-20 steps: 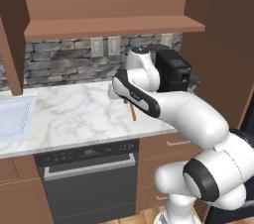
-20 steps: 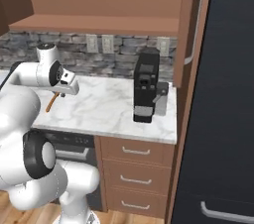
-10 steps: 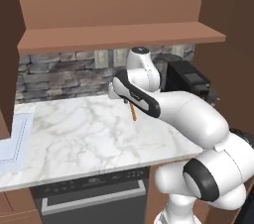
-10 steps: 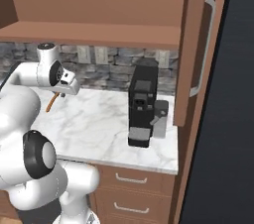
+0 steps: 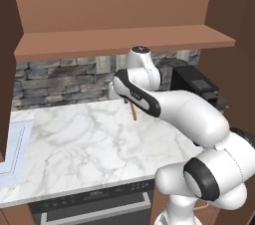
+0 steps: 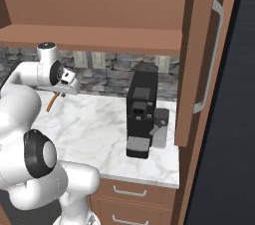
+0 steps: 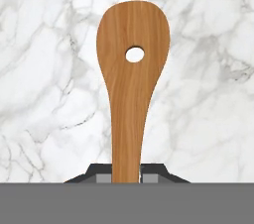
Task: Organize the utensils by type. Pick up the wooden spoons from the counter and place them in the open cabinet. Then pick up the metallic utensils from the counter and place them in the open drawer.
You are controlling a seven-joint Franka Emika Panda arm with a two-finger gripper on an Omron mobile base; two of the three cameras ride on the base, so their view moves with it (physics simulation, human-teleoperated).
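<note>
Currently clamped narrow in pincer [image 7: 126, 174]: light-brown wooden spoon with holed bowl [image 7: 130, 84], gripped by handle end, lifted off white marble tabletop [image 7: 208, 94]. Probably carried so toward open brown cabinet shelf [image 5: 124, 40] overhead.

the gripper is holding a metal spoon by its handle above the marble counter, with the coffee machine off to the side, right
Not quite: the spoon is wooden, not metal. The hand view shows the gripper shut on the handle of a wooden spoon with a hole in its bowl, above the marble counter. The coffee machine does stand off to the side.
</note>
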